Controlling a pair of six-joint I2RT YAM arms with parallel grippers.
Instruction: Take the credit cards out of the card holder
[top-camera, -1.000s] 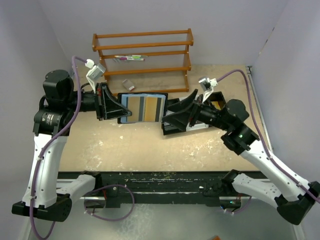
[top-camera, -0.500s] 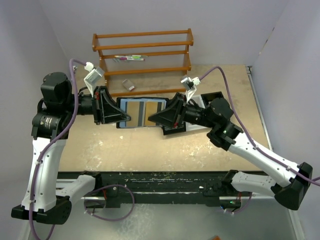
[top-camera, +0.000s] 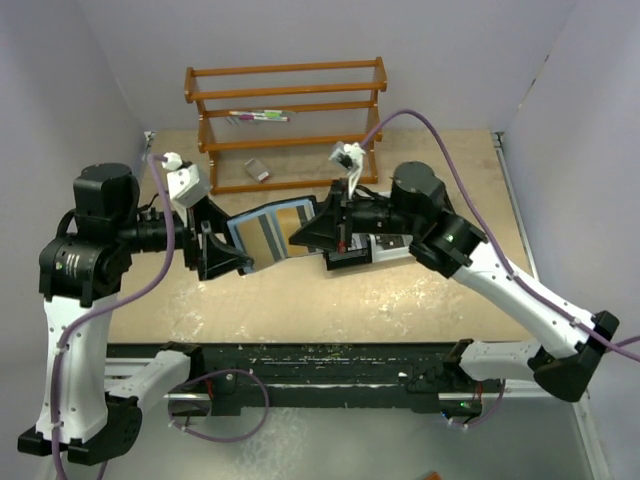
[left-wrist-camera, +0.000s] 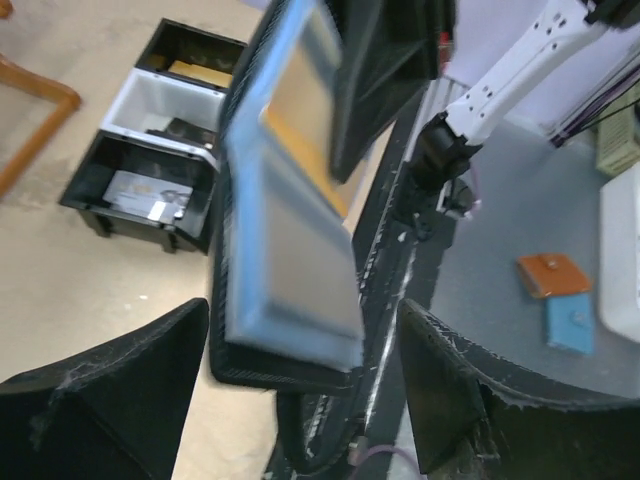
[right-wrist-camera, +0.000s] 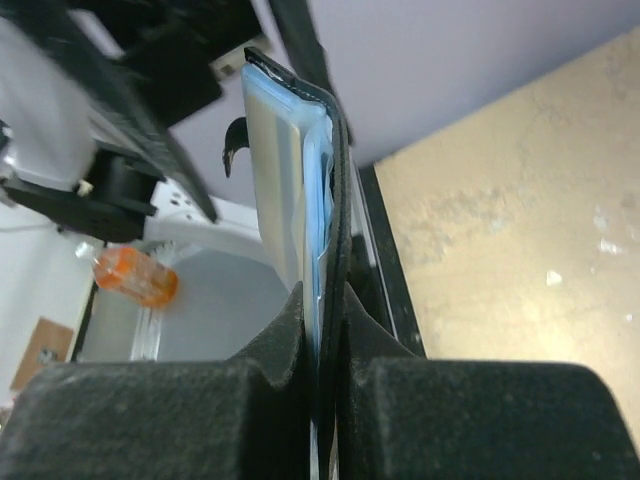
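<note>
**Left gripper** (left-wrist-camera: 300, 330): fingers (left-wrist-camera: 120, 385) spread wide. The near end of the open card holder (left-wrist-camera: 290, 270) lies between them, with a gap showing at one finger.

**Right gripper** (right-wrist-camera: 322, 300): fingers (right-wrist-camera: 275, 345) drawn almost together. They pinch the holder's opposite edge, black cover and blue lining both between the pads.

**Card holder:** it spans tilted from one gripper to the other, lining upward. An orange-tan credit card (left-wrist-camera: 305, 165) shows in a slot.

**Views:** the left wrist view shows the three-compartment tray (left-wrist-camera: 150, 110) beyond the fingers. The right wrist view shows the holder edge-on.

Even bright light; wrist views blurred close-up
</note>
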